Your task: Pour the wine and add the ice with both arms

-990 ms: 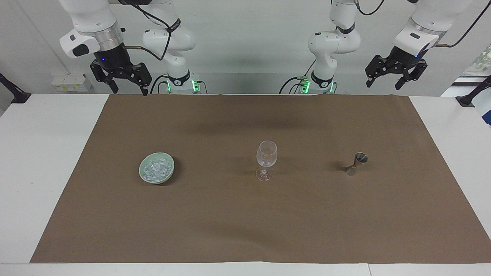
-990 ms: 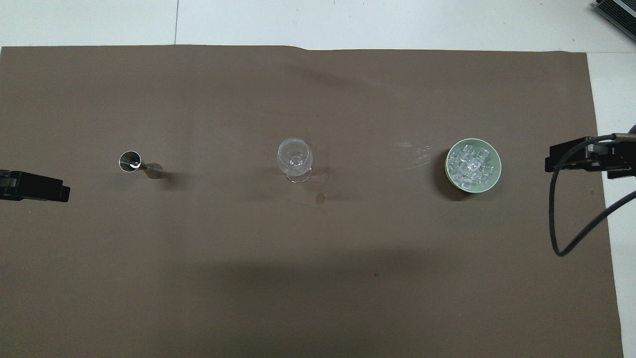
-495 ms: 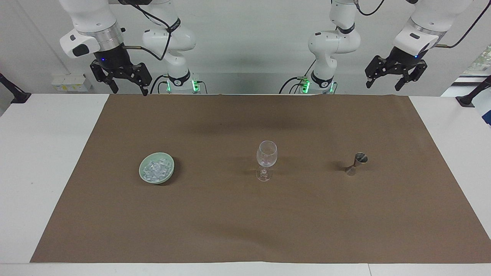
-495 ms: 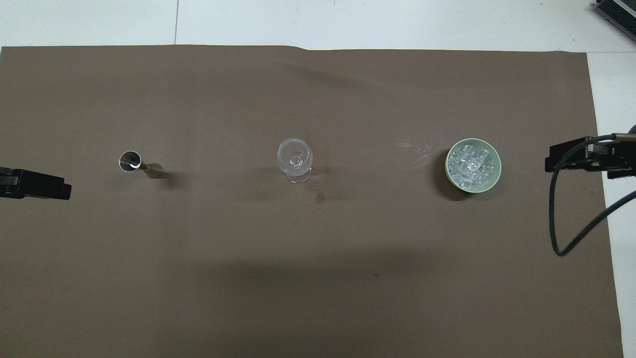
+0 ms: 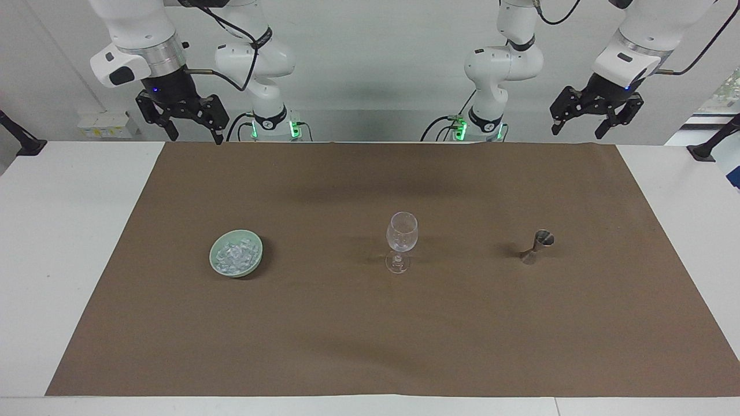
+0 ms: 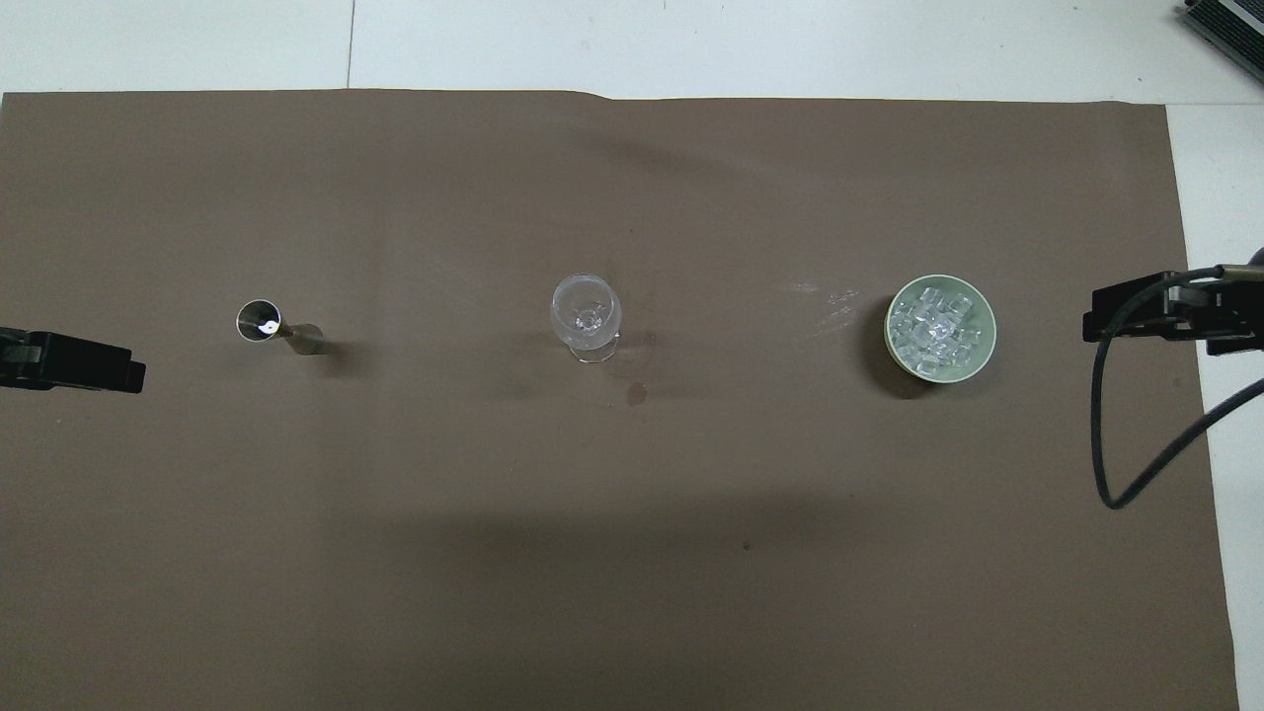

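Overhead, both arms hang raised above the two ends of the worktop (image 5: 69, 242), wrists bent down. Left gripper (image 5: 578, 124) sits over the brown mat's (image 5: 370, 323) side at the left arm's end, pointing straight down, fingers spread wide, holding nothing. Right gripper (image 5: 195, 134) is over the mat's side at the right arm's end, fingers also wide and empty; a black cable (image 6: 1136, 434) loops from its wrist.

Worktop is white; the matte brown mat covers most of it, with a few faint creases and a small dark spot (image 6: 638, 395) by the glass. Plain pale wall (image 5: 370, 63) by the arm bases.

Three items stand in a row across the mat, well apart. Ice (image 5: 235, 256): small translucent chunks heaped in a pale green bowl (image 5: 217, 245) toward the right arm's end. Clear stemmed wine glass (image 5: 401, 240) upright in the middle, apparently empty. Metal hourglass-shaped jigger (image 5: 536, 246) upright toward the left arm's end.
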`<state>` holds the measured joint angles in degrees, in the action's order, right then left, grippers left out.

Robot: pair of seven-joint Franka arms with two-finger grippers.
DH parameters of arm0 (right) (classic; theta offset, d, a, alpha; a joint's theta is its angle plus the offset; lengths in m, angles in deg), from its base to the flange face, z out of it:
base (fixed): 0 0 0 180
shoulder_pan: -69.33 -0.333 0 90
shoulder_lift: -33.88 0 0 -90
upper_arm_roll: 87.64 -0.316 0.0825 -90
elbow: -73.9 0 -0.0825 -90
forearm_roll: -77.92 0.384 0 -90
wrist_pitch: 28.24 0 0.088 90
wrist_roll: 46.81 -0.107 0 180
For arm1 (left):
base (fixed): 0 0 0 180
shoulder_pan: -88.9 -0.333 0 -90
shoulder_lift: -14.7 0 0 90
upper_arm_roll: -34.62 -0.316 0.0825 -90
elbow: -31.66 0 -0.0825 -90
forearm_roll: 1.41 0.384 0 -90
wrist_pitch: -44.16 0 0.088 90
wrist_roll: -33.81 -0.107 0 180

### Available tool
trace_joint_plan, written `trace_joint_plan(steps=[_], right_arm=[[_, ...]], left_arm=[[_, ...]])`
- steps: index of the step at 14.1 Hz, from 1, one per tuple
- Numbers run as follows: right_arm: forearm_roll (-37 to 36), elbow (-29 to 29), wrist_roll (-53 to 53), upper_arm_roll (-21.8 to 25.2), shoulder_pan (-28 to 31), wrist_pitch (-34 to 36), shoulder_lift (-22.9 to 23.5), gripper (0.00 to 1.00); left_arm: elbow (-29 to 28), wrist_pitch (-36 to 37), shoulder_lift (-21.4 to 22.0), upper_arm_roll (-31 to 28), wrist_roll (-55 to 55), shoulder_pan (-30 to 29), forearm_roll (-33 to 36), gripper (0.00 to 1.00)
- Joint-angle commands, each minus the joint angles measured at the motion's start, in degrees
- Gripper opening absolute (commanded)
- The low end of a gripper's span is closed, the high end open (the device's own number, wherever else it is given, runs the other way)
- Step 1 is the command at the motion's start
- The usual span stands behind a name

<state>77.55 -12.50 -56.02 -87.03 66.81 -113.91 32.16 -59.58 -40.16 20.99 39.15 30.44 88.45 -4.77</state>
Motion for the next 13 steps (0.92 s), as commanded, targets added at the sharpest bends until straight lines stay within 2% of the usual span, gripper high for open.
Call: trace_joint_plan(steps=[1,3,8,13], right_arm=[[0.11,-0.09,1.48,-0.09,0.59,0.15,-0.21,1.00],[0.11,-0.09,1.48,-0.09,0.59,0.15,-0.21,1.00],[0.11,-0.09,1.48,-0.09,0.59,0.15,-0.21,1.00],[0.11,-0.09,1.48,-0.09,0.59,0.15,-0.21,1.00]], left_arm=[[1.14,-0.06,-1.28,-0.41,0.21,0.02,-1.03,1.00],[1.93,0.03,-2.59,-0.41,0.21,-0.34,-1.56,1.00],[8.17,3.80,-8.83,-0.58,1.52,-0.95,-1.91,1.00],[11.78,7.23,-14.20,-2.07,14.32,-2.09,-3.93,1.00]])
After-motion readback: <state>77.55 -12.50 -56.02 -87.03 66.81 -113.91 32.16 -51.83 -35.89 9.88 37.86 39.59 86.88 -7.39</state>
